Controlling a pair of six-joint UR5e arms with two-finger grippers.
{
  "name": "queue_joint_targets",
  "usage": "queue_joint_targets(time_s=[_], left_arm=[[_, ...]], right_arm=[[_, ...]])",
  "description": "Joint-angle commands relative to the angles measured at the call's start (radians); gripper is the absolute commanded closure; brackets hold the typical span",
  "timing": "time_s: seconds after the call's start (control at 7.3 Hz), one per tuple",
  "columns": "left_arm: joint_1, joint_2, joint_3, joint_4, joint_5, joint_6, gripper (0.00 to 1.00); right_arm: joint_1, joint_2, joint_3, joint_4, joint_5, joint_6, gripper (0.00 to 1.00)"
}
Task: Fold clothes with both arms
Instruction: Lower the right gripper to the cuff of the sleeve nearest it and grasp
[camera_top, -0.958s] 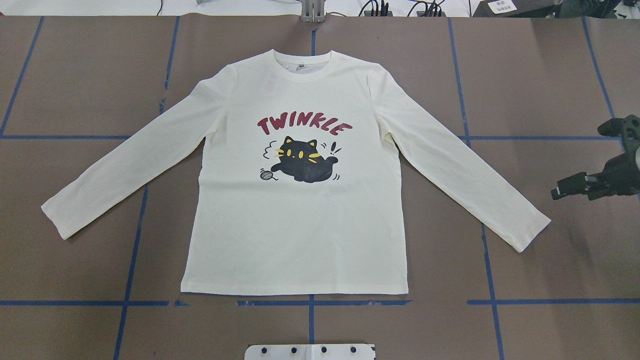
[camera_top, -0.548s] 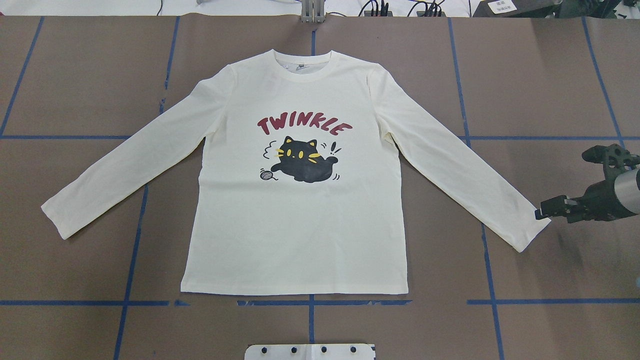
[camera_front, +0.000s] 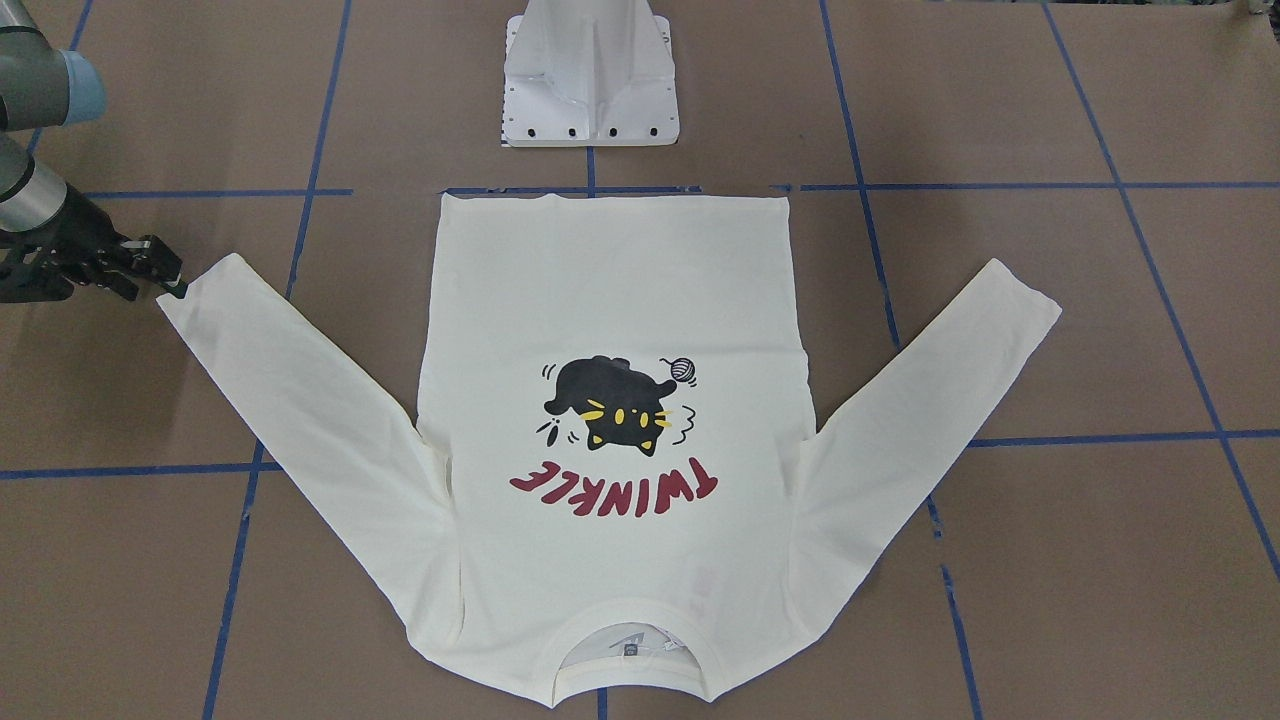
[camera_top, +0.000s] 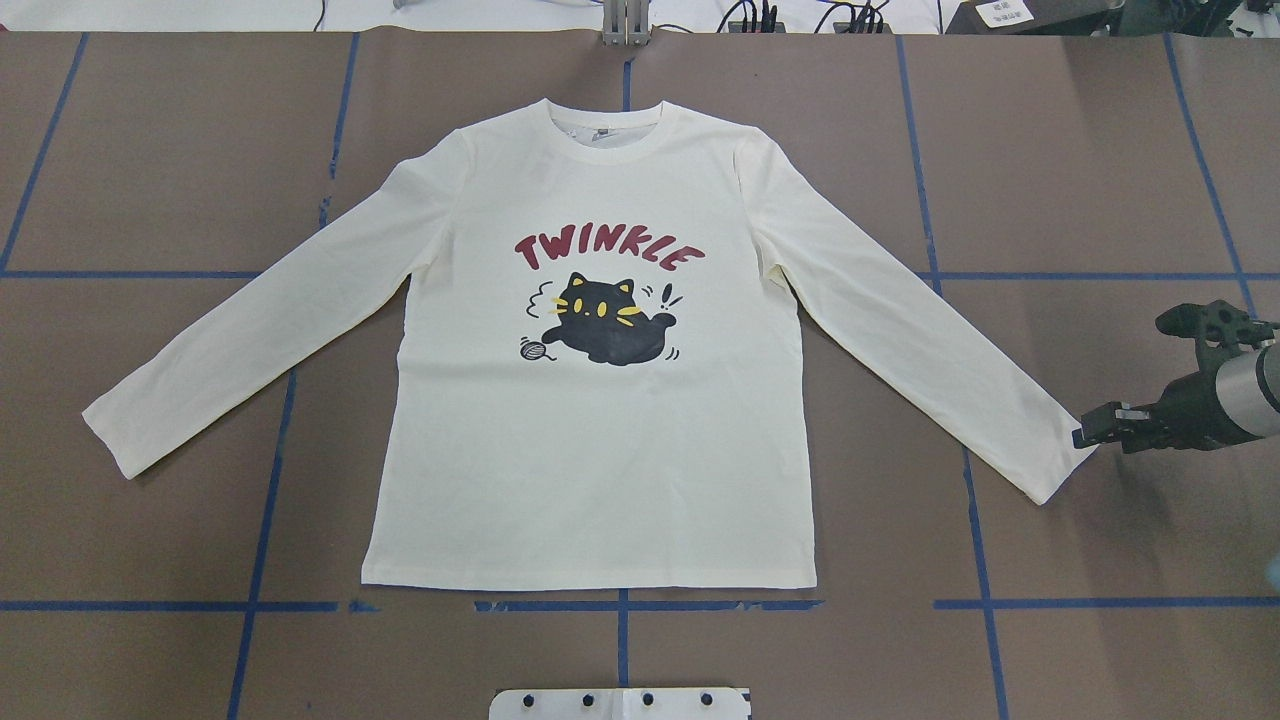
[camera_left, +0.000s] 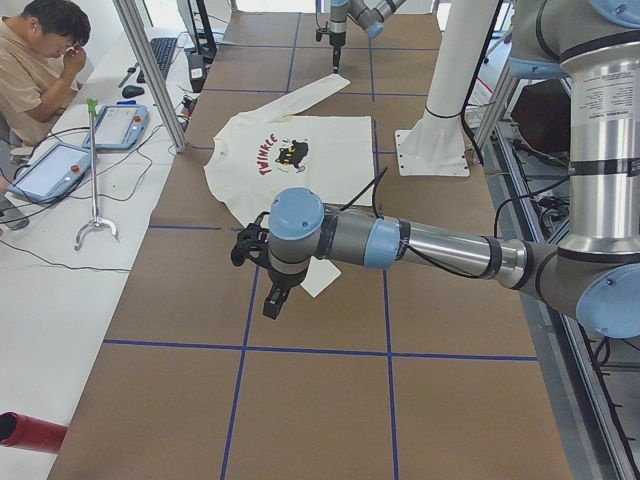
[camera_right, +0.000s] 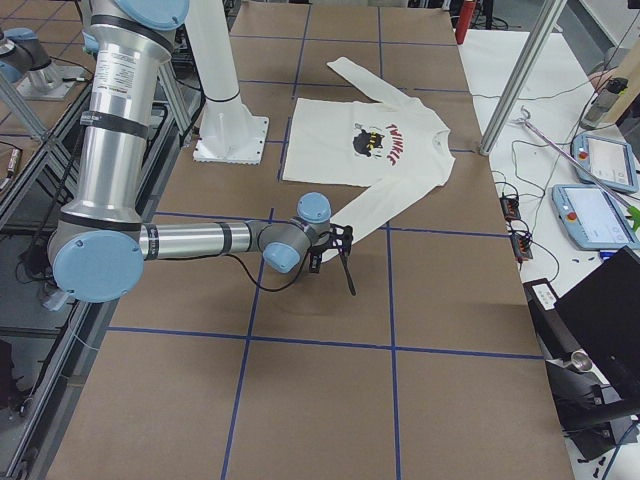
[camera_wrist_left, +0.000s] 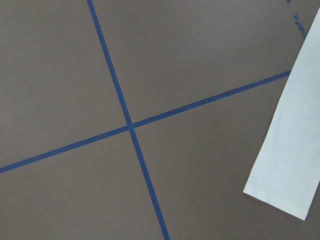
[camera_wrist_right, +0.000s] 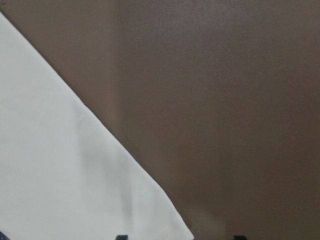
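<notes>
One shirt (camera_top: 600, 450), two robot arms (camera_left: 440, 245) (camera_right: 190, 240), one white pedestal (camera_front: 590, 90), two pendants (camera_right: 590, 215), one person (camera_left: 35, 70)

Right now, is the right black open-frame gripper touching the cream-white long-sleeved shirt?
Cannot tell. Overhead, the right gripper sits over the shirt cuff; the front view shows its fingertip down close to the cloth, but whether they touch is not clear.

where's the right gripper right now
In the overhead view the right gripper is near the right edge, its tip just at the cuff of the shirt's sleeve on that side.
</notes>
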Motion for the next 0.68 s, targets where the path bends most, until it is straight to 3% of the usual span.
queue_joint_targets(time_s=[0.0,0.14,0.27,0.41,0.55], left_arm=[[0.0,0.0,0.0,0.0,0.003,-0.003,0.0],[0.0,0.0,0.0,0.0,0.003,-0.003,0.0],[0.0,0.0,0.0,0.0,0.004,-0.003,0.0],[0.0,0.0,0.0,0.0,0.004,-0.003,0.0],[0.0,0.0,0.001,0.001,0.004,-0.003,0.0]], right_arm=[[-0.011,0.041,-0.038,-0.002,-0.002,0.0,0.45],[-0.011,0.057,-0.055,-0.001,-0.001,0.0,0.47],[-0.006,0.052,-0.046,0.001,0.009,-0.001,0.87],[-0.005,0.048,-0.037,0.001,0.012,-0.003,1.0],[-0.002,0.04,-0.023,0.001,0.015,-0.006,1.0]])
